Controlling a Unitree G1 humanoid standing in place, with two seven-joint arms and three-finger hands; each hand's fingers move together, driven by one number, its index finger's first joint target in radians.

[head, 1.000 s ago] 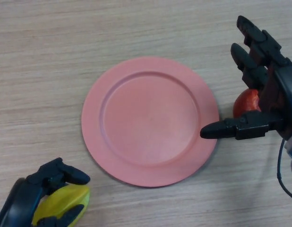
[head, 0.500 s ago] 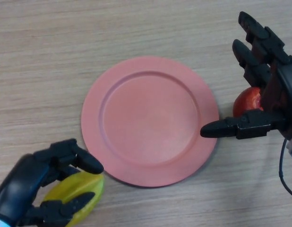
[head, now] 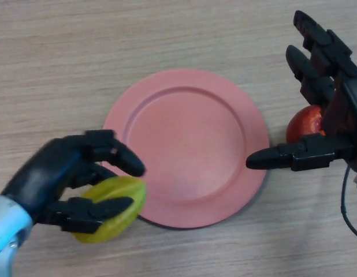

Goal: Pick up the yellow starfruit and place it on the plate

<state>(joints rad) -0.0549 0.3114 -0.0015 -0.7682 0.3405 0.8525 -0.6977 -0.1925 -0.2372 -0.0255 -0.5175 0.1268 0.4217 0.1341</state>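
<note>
The yellow starfruit (head: 112,210) is in my left hand (head: 51,176), whose fingers and thumb curl round it. It hangs at the lower left, its tip just over the near-left rim of the pink plate (head: 187,144). The plate lies in the middle of the wooden table with nothing on it. My right hand (head: 326,92) stays at the right edge, fingers straight and thumb pointing toward the plate's right rim, holding nothing.
A red fruit (head: 302,124) lies on the table just right of the plate, partly hidden behind my right hand. The light wooden tabletop (head: 80,57) stretches around the plate.
My left hand has risen and moved up and right with the starfruit, from the bottom-left corner to the plate's near-left rim. The right hand has barely moved.
</note>
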